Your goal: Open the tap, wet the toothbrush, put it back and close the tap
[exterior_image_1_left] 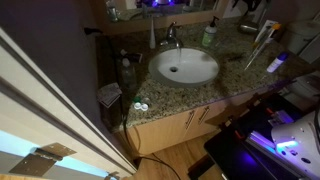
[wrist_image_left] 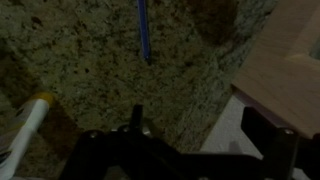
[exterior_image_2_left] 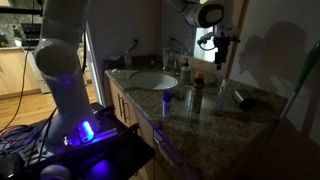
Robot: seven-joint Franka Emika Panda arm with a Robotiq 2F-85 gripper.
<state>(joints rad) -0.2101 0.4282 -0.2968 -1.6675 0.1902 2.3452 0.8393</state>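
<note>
gripper (exterior_image_2_left: 220, 50): observed hanging above the granite counter (exterior_image_1_left: 235, 68), to one side of the white basin (exterior_image_1_left: 200, 70). in the wrist view the jaws are seen spread wide, with nothing between them. nothing is held.

tap (exterior_image_1_left: 172, 37): located at the back rim of the basin, between a slim white bottle (exterior_image_1_left: 153, 36) and a green bottle (exterior_image_1_left: 210, 36). a thin stream of running water can be made out. the tap is judged to be open and the task to be at its opening step.

toothbrush (wrist_image_left: 143, 30): a thin blue shaft is recorded ahead of the jaws against the granite in the wrist view, its long axis running away from them. it is probably the toothbrush, though the picture is too dim and blurred for that to be confirmed. a white stick with a yellow tip (wrist_image_left: 30, 120) is noted at the lower left of that view.

governing relation: the tap is well apart from the jaws, across the counter toward the basin, while the blue shaft lies much nearer. a sideways travel past the green bottle is judged necessary before the top of the tap can be reached. only one arm is fitted.
</note>
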